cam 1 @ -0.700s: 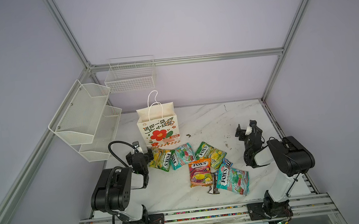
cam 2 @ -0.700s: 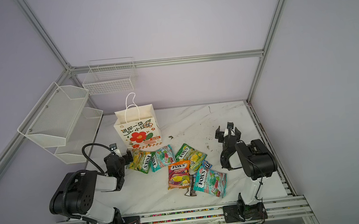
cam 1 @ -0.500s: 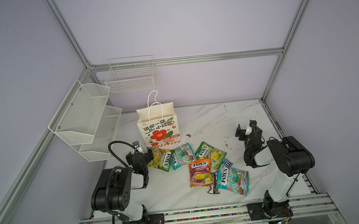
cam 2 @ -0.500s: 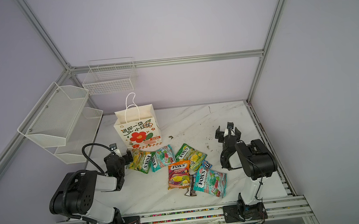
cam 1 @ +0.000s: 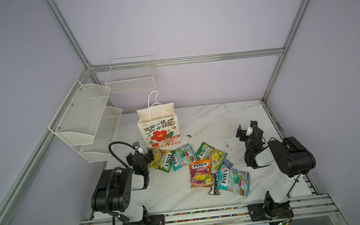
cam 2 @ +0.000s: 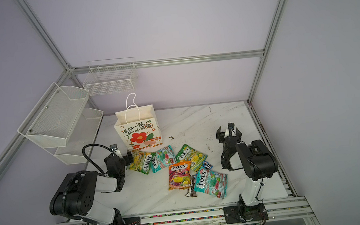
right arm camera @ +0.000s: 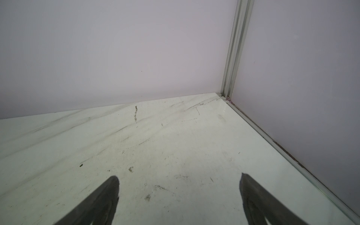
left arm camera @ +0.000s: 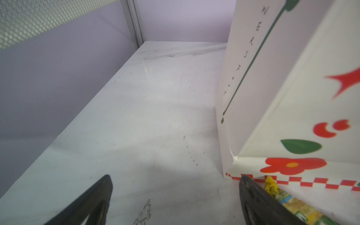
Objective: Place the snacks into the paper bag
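Observation:
The white paper bag (cam 1: 158,128) (cam 2: 138,130) with a red flower stands upright at the back left of the marble table. Several snacks lie flat in front of it: a green-yellow FOX'S packet (cam 1: 162,162), a teal-red one (cam 1: 182,160), an orange-pink one (cam 1: 200,174), a small blue packet (cam 1: 228,163) and a dark-brown wrapper (cam 1: 213,187). My left gripper (cam 1: 139,155) (left arm camera: 175,181) rests low and open beside the bag's corner (left arm camera: 292,97), one finger next to the green-yellow packet (left arm camera: 292,206). My right gripper (cam 1: 248,129) (right arm camera: 179,179) is open over bare table at the right.
A two-tier white mesh shelf (cam 1: 85,122) hangs on the left wall and a white wire basket (cam 1: 130,77) on the back wall. Metal frame posts (right arm camera: 233,48) stand in the corners. A rail (cam 1: 206,212) runs along the table's front edge.

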